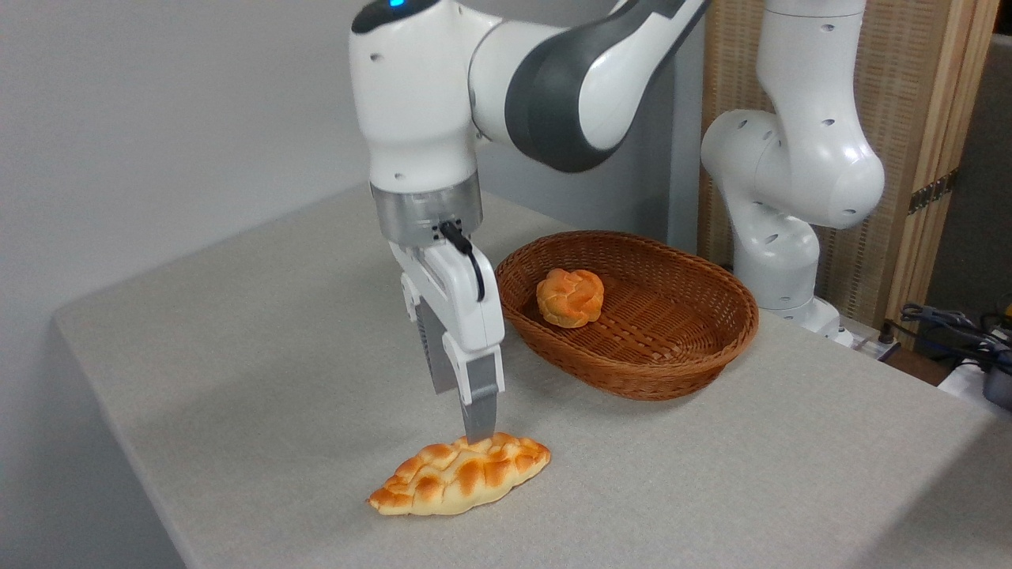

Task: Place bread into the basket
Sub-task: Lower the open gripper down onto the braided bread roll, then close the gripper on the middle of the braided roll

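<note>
Pointing straight down, your hand (pixel 478 431) stands over the bread (pixel 460 476), its visible fingertip (pixel 479 419) still hovering above the loaf near the middle. From this side only one finger shows clearly, but the hand is spread wide and does not grip the loaf. The bread, a long braided loaf with pointed ends and a golden-orange crust, lies flat on the grey surface (pixel 237 356) near the front edge. Behind and to the right of your hand, well apart from the loaf, sits the oval wicker basket (pixel 672 371). Inside it, toward the left end, rests a small round knotted bun (pixel 569 297). At the far right you see the white arm base (pixel 779 261) before a wooden screen (pixel 917 118).
</note>
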`<state>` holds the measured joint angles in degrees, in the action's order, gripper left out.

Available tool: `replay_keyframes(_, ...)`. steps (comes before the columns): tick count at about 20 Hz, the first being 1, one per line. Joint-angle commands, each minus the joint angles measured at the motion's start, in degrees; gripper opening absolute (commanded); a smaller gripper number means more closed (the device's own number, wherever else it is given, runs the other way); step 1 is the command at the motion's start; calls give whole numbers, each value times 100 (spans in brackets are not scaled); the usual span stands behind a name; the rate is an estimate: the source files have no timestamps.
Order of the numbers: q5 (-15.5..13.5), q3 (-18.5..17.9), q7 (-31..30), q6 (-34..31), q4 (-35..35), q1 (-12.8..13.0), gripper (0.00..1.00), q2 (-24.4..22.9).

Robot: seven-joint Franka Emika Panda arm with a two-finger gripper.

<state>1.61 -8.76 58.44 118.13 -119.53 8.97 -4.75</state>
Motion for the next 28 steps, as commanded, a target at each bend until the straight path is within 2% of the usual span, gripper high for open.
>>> replay_keyframes(1,322,-178,97,378,-159,96,100,79)
replay_keyframes(7,367,-258,88,404,-308,96,100,273)
replay_keyframes(17,358,-258,71,676,-440,96,99,290)
replay_keyframes(18,358,-258,71,781,-440,96,92,299)
replay_keyframes(20,349,-258,71,896,-440,96,84,343)
replay_keyframes(23,340,-258,62,1081,-449,96,54,413)
replay_keyframes(24,340,-249,62,1090,-449,96,48,414)
replay_keyframes(26,331,-258,71,1081,-457,96,20,422)
replay_keyframes(27,331,-258,79,1081,-458,96,12,422)
replay_keyframes(28,331,-258,79,1081,-458,96,11,422)
